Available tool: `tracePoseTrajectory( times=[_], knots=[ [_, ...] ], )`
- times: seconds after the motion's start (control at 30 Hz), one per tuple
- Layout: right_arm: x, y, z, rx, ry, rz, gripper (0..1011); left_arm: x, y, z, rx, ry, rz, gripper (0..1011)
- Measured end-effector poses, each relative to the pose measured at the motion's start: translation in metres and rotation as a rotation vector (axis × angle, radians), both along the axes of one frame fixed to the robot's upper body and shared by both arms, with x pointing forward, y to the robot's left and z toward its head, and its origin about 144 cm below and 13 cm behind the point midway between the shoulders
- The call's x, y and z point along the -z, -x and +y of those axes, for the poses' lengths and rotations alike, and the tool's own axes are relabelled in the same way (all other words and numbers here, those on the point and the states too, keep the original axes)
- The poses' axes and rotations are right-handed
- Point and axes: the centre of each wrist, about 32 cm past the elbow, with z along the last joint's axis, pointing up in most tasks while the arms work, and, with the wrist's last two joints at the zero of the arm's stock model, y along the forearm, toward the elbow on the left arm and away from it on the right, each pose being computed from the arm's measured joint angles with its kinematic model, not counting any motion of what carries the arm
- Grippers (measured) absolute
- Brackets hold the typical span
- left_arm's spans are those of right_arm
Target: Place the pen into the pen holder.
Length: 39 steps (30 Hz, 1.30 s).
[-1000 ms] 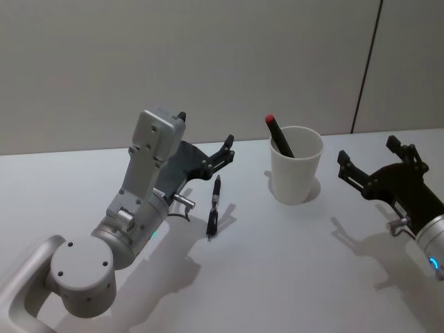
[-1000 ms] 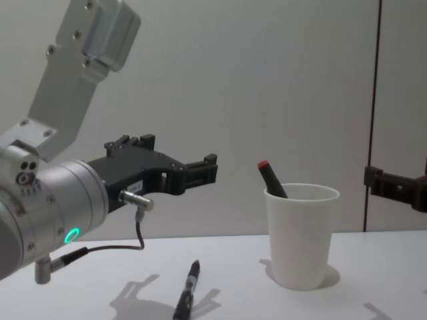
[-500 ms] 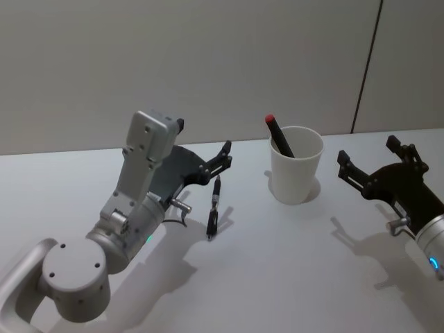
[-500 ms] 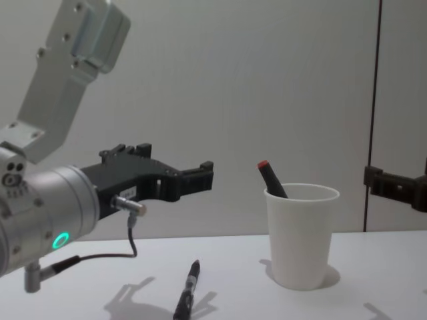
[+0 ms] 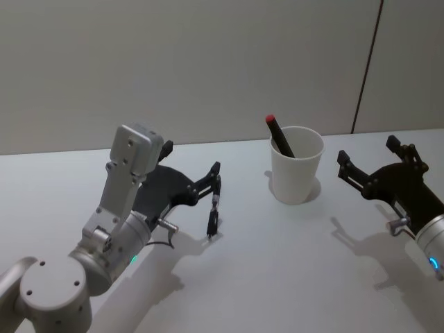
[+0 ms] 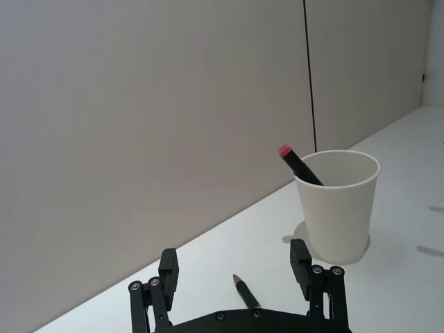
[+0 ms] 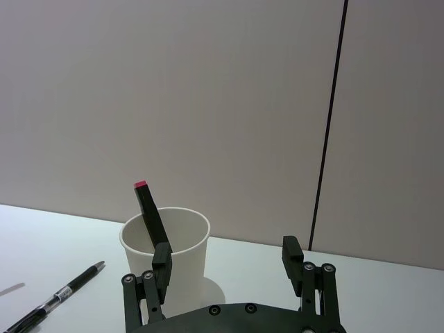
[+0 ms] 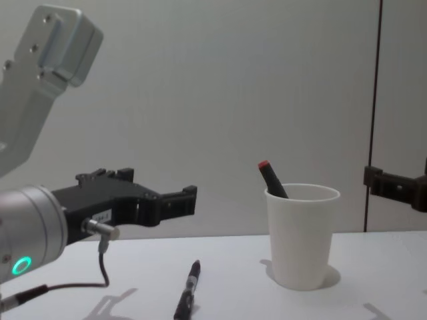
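Fig. My left pincer (image 6: 234,258), fingers spread and empty, as I had lowered it toward the pen (image 5: 214,208), which lay on the table (image 5: 277,263) well below its tips; pen holder (image 5: 296,177) ahead-right; right pincer (image 5: 368,152) idle, open. Grasp seemed next.

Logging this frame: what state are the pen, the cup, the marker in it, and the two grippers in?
pen: lying flat on the table, not gripped.
pen holder: upright, one marker inside.
red-tipped marker: leaning in the pen holder, red end up.
left gripper: open, empty, well above the pen.
right gripper: open, empty, off to the pen holder's right.
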Motion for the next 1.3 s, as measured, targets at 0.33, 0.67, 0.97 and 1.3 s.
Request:
tracePoseTrajectory(
  times=[0.33, 0.67, 0.97, 1.3],
  knots=[
    [0.000, 0.000, 0.000, 0.000, 0.000, 0.000, 1001, 0.001, 0.010, 0.001, 0.013, -0.005, 0.059, 1001],
    [0.000, 0.000, 0.000, 0.000, 0.000, 0.000, 1001, 0.005, 0.012, -0.004, 0.058, -0.009, 0.120, 1001],
    [0.000, 0.000, 0.000, 0.000, 0.000, 0.000, 1002, 0.010, 0.005, -0.010, 0.085, -0.006, 0.167, 1001],
    [0.000, 0.000, 0.000, 0.000, 0.000, 0.000, 1002, 0.016, -0.004, -0.015, 0.077, 0.003, 0.203, 1001]
  ],
)
